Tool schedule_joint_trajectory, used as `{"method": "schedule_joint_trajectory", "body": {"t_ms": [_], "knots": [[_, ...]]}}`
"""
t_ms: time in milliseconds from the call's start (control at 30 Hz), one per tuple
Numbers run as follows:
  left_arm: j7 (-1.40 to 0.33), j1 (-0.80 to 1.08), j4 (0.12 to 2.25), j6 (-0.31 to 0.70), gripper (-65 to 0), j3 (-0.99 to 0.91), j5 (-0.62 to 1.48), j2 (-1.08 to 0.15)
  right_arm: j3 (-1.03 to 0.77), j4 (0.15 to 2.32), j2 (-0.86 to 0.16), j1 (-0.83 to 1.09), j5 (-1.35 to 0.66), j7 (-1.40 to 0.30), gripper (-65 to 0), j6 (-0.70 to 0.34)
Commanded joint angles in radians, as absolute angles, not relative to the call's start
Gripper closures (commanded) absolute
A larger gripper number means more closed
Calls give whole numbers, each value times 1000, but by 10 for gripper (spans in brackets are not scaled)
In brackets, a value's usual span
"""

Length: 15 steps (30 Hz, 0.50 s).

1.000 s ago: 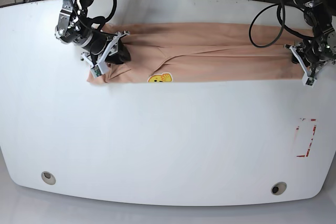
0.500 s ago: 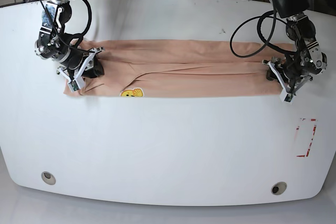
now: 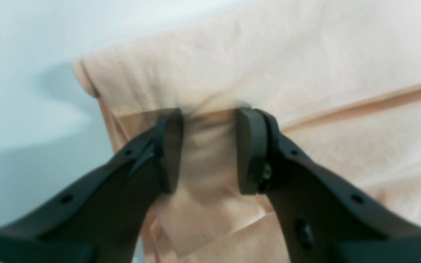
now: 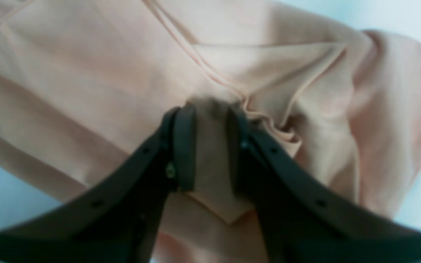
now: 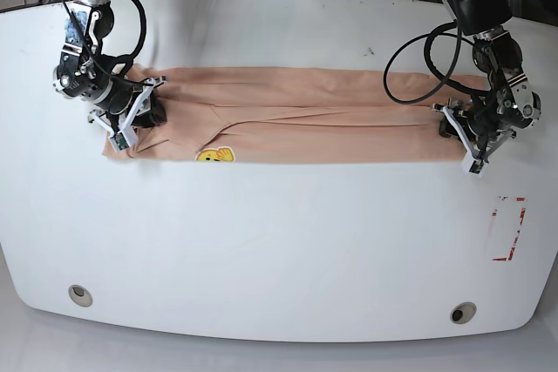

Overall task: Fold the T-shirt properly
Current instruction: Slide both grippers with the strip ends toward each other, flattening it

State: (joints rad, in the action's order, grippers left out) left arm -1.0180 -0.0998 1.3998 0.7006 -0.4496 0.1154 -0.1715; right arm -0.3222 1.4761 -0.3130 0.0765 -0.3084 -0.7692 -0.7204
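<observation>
We see the T-shirt (image 5: 296, 119) folded into a long flat band across the far half of the white table (image 5: 279, 250), its yellow smiley print (image 5: 215, 156) at the near edge, toward the base view's left. Right gripper (image 4: 210, 142) is at that left end, clenched on a bunched pleat of the shirt; in its wrist view cloth fills the gap between the dark fingers (image 4: 185, 146) and seams crumple just past the tips. Left gripper (image 3: 208, 146) is at the opposite end, grasping the shirt too: a strip of fabric runs between its pads (image 3: 249, 149), pinched at the folded edge, with the jaws wider apart than the other's. Both ends of the band are held above the table. A red marking (image 5: 507, 228) sits on the tabletop, near side, well apart from the shirt.
</observation>
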Motion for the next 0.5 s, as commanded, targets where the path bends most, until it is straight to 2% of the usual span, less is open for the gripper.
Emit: {"method": "schedule_joint_trajectory", "body": {"t_ms": [0,467], "knots": [[-1047,-117,1442,698,-221,-450,91,-183,-329,1544,-331,70,-288,-803,-144,-698],[-1150,-163,1593,698,-221,-516,94,-185,-323,1810,-275,38,-294,-992,-144,-698]]}}
